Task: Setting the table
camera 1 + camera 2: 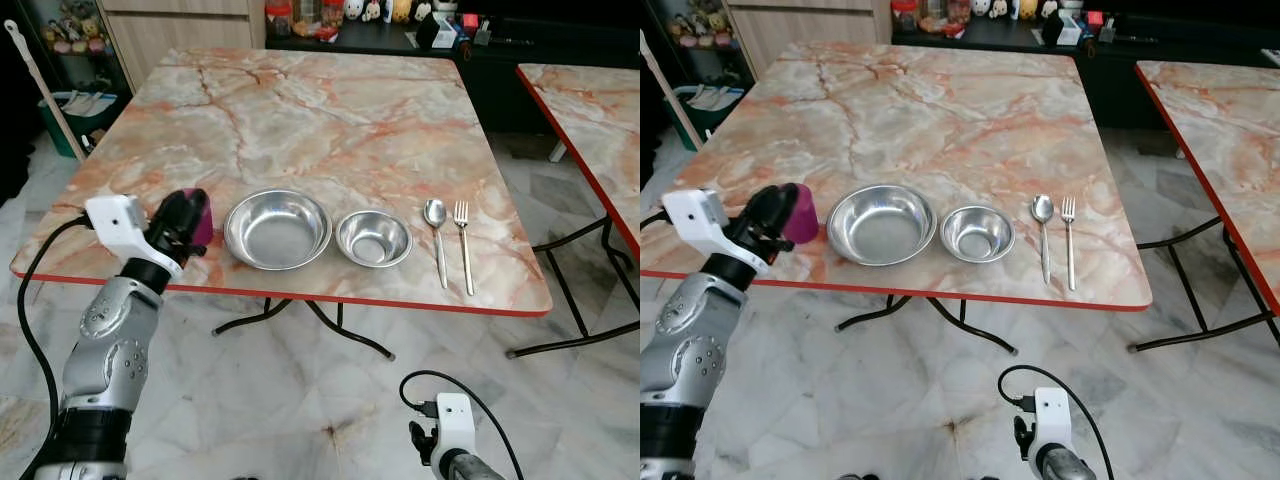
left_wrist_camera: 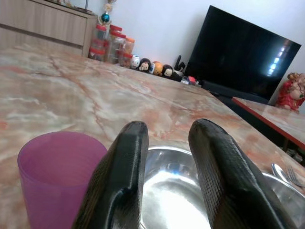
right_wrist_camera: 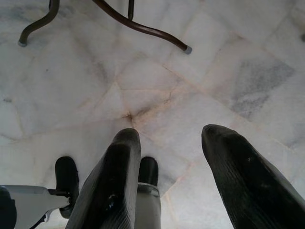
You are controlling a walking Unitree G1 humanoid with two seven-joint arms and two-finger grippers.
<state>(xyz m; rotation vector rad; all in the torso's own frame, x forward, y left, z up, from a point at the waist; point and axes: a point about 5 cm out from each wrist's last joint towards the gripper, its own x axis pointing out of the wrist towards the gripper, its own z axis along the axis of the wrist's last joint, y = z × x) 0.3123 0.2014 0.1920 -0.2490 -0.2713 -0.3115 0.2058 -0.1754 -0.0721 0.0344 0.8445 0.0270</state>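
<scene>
desk [image 1: 300,110]: marble-patterned top with a red edge, standing on a pale tiled floor [image 1: 300,400]
large bowl [image 1: 277,229]: steel, upright near the desk's front edge
small bowl [image 1: 373,239]: steel, just to the right of the large bowl, nearly touching it
spoon [image 1: 437,238]: lies right of the small bowl, bowl end pointing away from the robot
fork [image 1: 463,243]: lies just right of the spoon and parallel to it, tines pointing away
cup [image 1: 800,212]: purple, upright on the desk just left of the large bowl
left gripper [image 1: 180,222]: at the desk's front left, right beside the cup; in the left wrist view its fingers [image 2: 121,186] stand a little apart with nothing between them, the cup off to one side
right gripper [image 3: 167,186]: hangs low over the floor, fingers spread and empty
second desk [image 1: 600,120]: same marble top, off to the right
</scene>
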